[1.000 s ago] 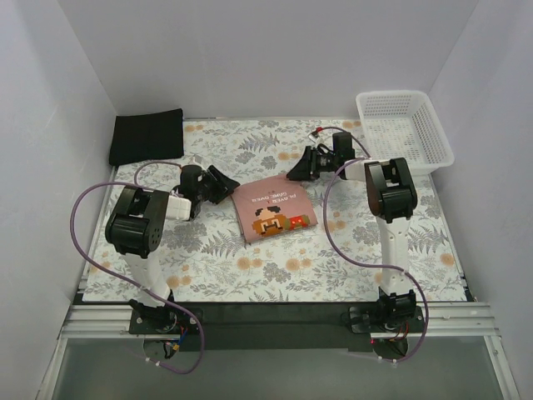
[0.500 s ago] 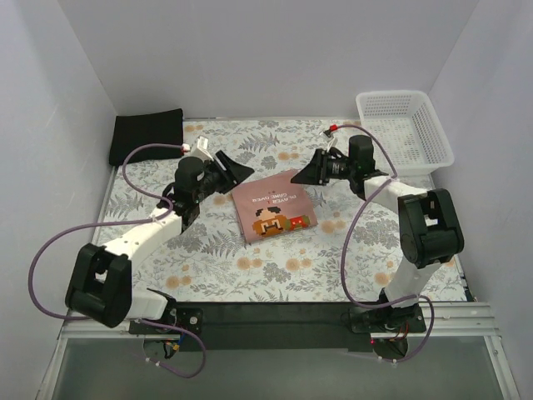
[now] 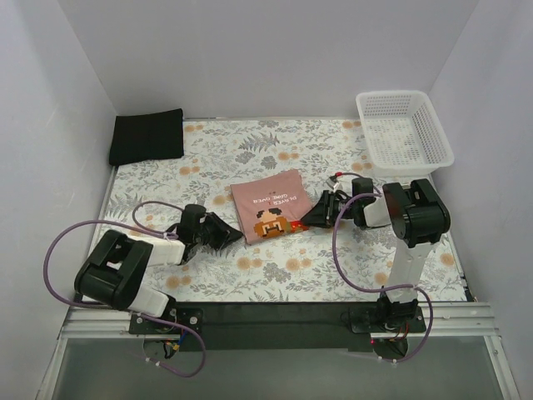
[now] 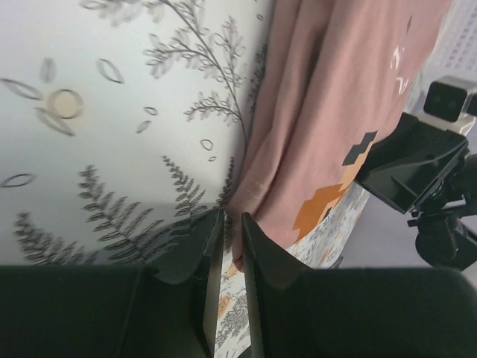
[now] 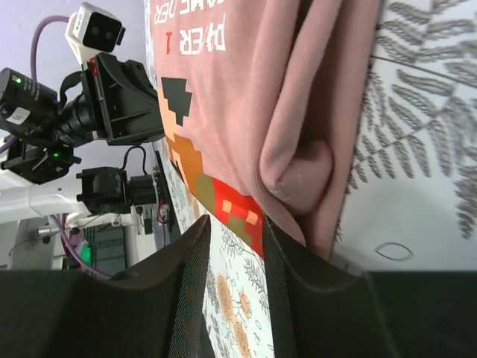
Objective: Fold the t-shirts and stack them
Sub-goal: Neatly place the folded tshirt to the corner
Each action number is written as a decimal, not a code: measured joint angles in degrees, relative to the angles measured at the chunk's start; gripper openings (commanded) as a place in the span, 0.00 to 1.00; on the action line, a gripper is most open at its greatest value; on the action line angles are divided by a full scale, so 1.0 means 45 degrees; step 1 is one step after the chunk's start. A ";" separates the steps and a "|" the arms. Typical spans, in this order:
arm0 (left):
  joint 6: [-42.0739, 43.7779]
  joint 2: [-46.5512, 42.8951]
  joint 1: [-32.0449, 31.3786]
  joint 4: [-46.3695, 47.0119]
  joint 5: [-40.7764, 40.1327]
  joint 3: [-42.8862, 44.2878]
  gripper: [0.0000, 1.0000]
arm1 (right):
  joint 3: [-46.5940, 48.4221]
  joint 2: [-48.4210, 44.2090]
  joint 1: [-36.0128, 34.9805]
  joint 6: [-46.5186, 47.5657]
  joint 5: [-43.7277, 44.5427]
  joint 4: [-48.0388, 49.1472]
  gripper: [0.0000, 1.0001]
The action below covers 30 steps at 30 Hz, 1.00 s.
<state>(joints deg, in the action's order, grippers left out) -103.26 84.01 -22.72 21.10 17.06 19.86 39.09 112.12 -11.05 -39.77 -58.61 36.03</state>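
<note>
Moved since the earlier frames: left gripper (image 3: 228, 235) and right gripper (image 3: 311, 218), pulled back from the far corners of the pink t-shirt (image 3: 268, 204) to its near ones. Shirt in the same spot, same folded shape. Nothing else shifted.

State of left gripper: low over the floral table cloth (image 3: 275, 146), pointing right, tips at the near-left corner of the pink t-shirt. Left wrist view: jaws down to a thin slit, pink hem corner right at the tips, cloth pattern visible through the slit further back. Can't tell whether any fabric is actually pinched.

State of right gripper: pointing left, tips at the near-right corner of the same shirt. Right wrist view: jaws parted to a moderate gap, table cloth and a bit of the shirt's red print showing through it. Folded pink layers bulging just beside the mouth, touching or nearly so; can't tell which.

Location of pink t-shirt: mid-table, flat on the cloth, folded to a rough square, cartoon print and white lettering up, between the two grippers.

Folded black t-shirt (image 3: 147, 137) at the far-left corner against the wall, well apart from the pink one. Not stacked yet.

Far-right corner: white basket (image 3: 405, 133), apart from both arms.
</note>
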 measured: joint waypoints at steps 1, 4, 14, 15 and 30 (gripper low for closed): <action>-0.0102 -0.0097 0.0146 0.0019 0.0039 -0.0097 0.15 | -0.0078 -0.0024 0.0092 -0.0092 -0.0010 0.0214 0.41; -0.0117 -0.0738 0.0369 -0.0583 -0.0078 -0.0136 0.20 | -0.0146 -0.0209 0.0126 -0.0272 0.0117 0.0369 0.41; 0.0903 -0.2555 0.0359 -0.2540 -0.0806 0.2982 0.29 | 0.2074 -0.1545 -0.0461 -0.1239 0.1005 0.0733 0.42; 0.0952 -0.2142 0.0359 -0.2331 -0.0767 0.3337 0.28 | 0.2506 -0.1355 -0.0495 -0.1331 0.1093 0.0826 0.43; 0.0583 0.4022 0.0758 0.0078 0.0321 0.4410 0.15 | 0.4512 0.3084 -0.0389 -0.2463 0.2195 0.2205 0.42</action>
<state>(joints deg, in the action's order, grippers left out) -100.64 102.10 -19.31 21.45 18.50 39.70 59.40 125.99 -12.80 -50.85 -48.73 45.95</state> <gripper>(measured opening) 0.153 0.422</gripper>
